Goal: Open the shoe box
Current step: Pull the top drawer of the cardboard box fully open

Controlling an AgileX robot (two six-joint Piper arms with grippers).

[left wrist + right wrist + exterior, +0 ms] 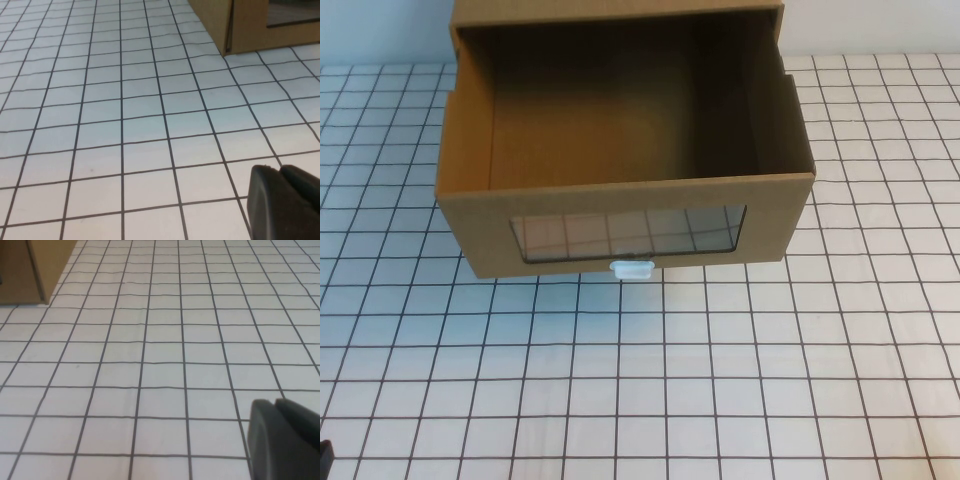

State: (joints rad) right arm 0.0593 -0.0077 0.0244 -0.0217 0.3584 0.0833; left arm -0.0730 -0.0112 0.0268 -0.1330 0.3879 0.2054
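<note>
The brown cardboard shoe box [470, 185] stands at the back middle of the table. Its drawer is slid out toward me and its inside shows empty. The drawer front has a clear window [628, 233] and a small white pull tab [631, 268] below it. My left gripper [280, 170] hovers shut over the tiles near the table's front left, holding nothing, with the box's corner [250, 25] far off. My right gripper [276, 404] is likewise shut and empty at the front right, well away from the box's other corner [25, 270].
A white tablecloth with a black grid [720, 380] covers the table. A pale wall rises behind the box. A dark bit of the left arm [324, 456] shows at the front left corner of the high view.
</note>
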